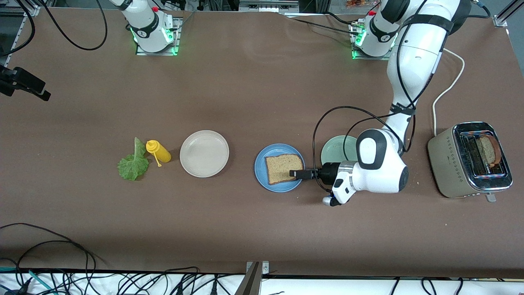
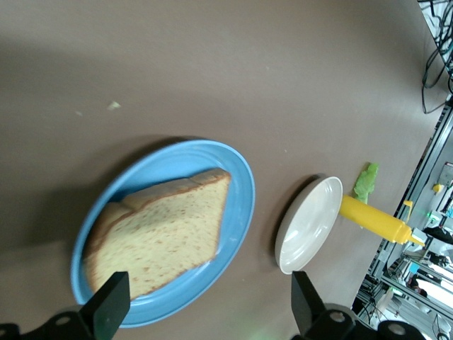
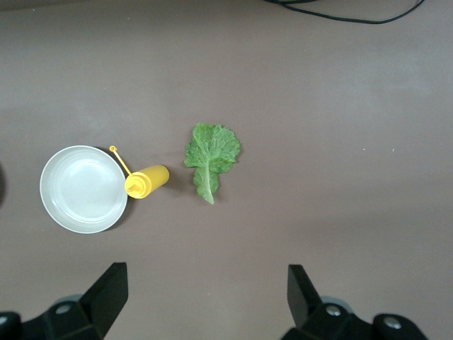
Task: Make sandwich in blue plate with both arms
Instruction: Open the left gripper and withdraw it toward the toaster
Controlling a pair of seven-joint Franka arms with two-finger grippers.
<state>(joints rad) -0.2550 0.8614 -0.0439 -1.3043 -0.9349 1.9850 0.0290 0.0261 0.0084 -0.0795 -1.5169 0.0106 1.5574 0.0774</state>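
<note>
Beige plate [image 1: 204,153] beside lying yellow squeeze bottle [image 1: 159,151]; pale green plate [image 1: 337,148]; toaster [image 1: 470,160] with toast.

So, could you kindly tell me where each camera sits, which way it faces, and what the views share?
Front view: high across the table, facing both arm bases; shows the left arm, its open left claw over the round blue plate holding a brown bread slice.
Left wrist view: on the left arm, looking over that plate; its open fingers show.
Right wrist view: on the right arm, looking down at the ruffled green lettuce leaf; the open right claw shows.
All share the round beige plate and yellow squeeze bottle.
</note>
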